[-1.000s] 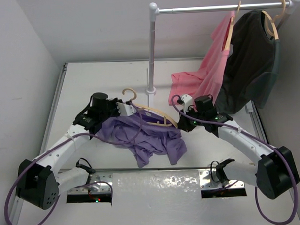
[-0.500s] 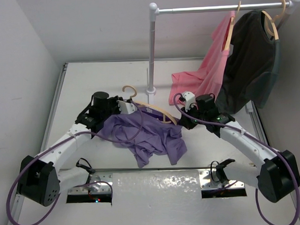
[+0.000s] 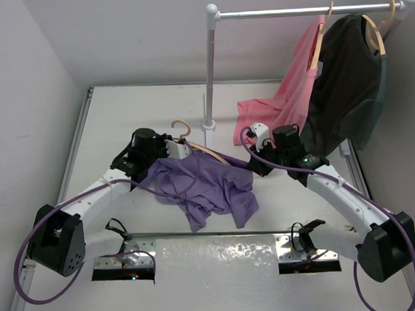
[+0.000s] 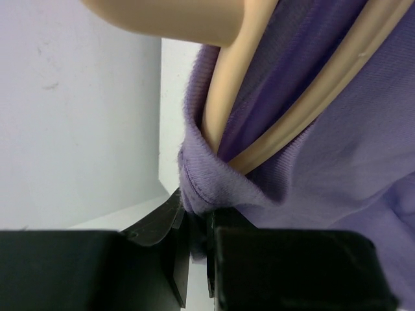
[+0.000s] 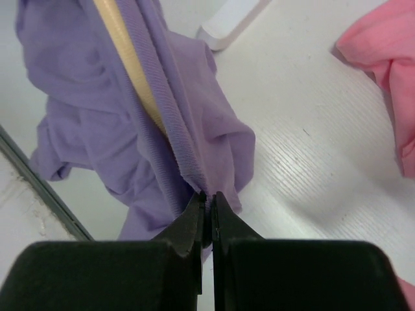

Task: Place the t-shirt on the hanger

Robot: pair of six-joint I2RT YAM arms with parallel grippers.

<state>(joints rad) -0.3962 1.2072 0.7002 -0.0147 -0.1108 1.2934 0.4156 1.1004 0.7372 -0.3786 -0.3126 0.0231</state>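
The lavender t-shirt hangs bunched between both arms above the table, stretched along the tan wooden hanger, whose hook sticks up at the left. My left gripper is shut on the ribbed collar, with the hanger's curved arms running through the neck opening. My right gripper is shut on a ribbed hem of the t-shirt, with one hanger arm lying inside the cloth just beyond it.
A white rack pole stands behind on its base, its rail carrying a pink garment and a dark shirt on like hangers. The pink cloth trails onto the table close to my right gripper. Walls close in at the left and back.
Both grippers have stayed nearly in place, the right one slightly higher, carrying hanger and t-shirt. The right hanger arm, bare a second ago, now lies under the purple cloth.
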